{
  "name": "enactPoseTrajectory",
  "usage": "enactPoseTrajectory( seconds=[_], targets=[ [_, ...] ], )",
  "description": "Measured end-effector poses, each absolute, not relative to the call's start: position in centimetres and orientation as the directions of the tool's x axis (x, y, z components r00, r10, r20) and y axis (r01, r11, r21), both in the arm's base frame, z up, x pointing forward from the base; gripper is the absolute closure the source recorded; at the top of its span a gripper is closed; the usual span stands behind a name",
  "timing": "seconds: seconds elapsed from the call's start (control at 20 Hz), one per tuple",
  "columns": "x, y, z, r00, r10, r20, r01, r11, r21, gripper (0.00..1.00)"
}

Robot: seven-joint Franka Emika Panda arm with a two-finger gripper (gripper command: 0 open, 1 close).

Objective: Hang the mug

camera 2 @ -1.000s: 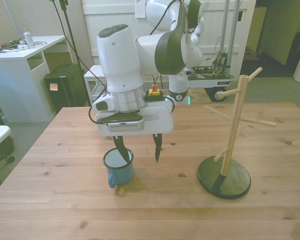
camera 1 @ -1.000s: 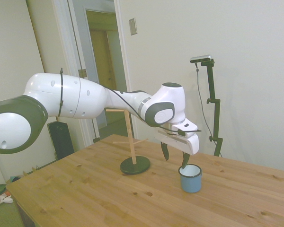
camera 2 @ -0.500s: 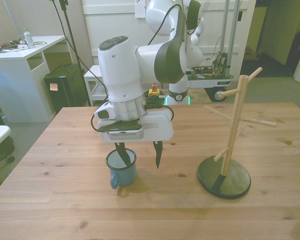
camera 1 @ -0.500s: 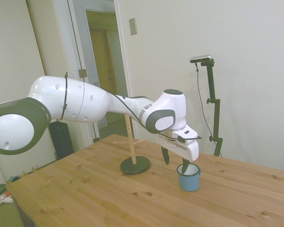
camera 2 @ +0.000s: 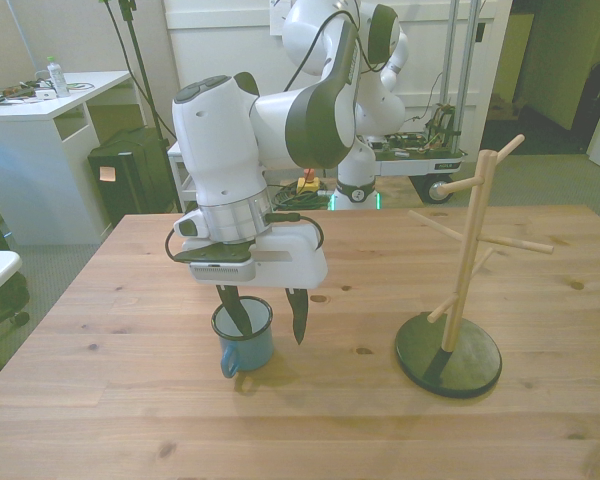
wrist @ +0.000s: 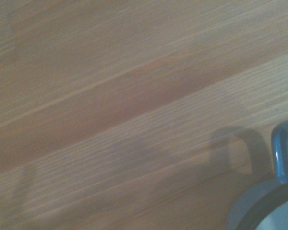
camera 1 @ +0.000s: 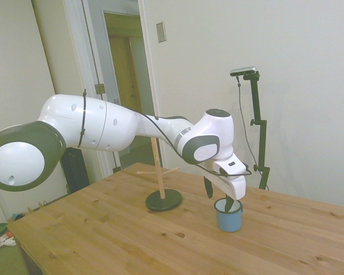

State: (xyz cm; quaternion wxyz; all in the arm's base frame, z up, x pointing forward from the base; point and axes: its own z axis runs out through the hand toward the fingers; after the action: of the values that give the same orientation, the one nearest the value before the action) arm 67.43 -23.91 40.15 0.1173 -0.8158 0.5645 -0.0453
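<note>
The light-blue enamel mug (camera 2: 244,342) stands upright on the wooden table (camera 2: 130,400), its handle toward the camera in the front view. My gripper (camera 2: 268,322) is open and straddles the mug's wall: one dark finger (camera 2: 234,312) dips inside the mug, the other finger (camera 2: 298,318) hangs outside on the front view's right. From the side, the mug (camera 1: 229,216) sits under the gripper (camera 1: 220,196). In the wrist view, the mug's handle (wrist: 284,152) and rim show at the frame's edge. The wooden mug tree (camera 2: 462,272) stands on a dark round base on the front view's right.
The mug tree (camera 1: 159,175) has several bare pegs and stands apart from the mug. Bare tabletop (wrist: 110,96) lies around the mug. Behind the table are a white desk (camera 2: 40,120) and a doorway (camera 1: 123,69).
The gripper has come down and shifted toward the front view's left, so one finger now reaches deeper into the mug. The mug has hardly moved.
</note>
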Motion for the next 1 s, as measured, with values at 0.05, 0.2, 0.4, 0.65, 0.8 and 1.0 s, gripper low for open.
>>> enactPoseTrajectory(
  seconds=[0.05, 0.2, 0.4, 0.65, 0.8, 1.0],
  targets=[
    [67.64, -23.92, 40.30, 0.341, -0.938, -0.063, -0.916, -0.317, -0.245, 0.00],
    [68.07, -23.74, 40.84, 0.314, -0.946, -0.076, -0.926, -0.287, -0.246, 1.00],
    [68.20, -23.35, 40.62, 0.296, -0.950, -0.100, -0.933, -0.265, -0.243, 1.00],
    [68.11, -23.63, 40.43, 0.288, -0.952, -0.107, -0.935, -0.255, -0.244, 1.00],
    [68.01, -23.80, 40.32, 0.285, -0.952, -0.108, -0.937, -0.253, -0.243, 1.00],
    [67.95, -23.89, 40.31, 0.284, -0.953, -0.108, -0.937, -0.252, -0.243, 1.00]
  ],
)
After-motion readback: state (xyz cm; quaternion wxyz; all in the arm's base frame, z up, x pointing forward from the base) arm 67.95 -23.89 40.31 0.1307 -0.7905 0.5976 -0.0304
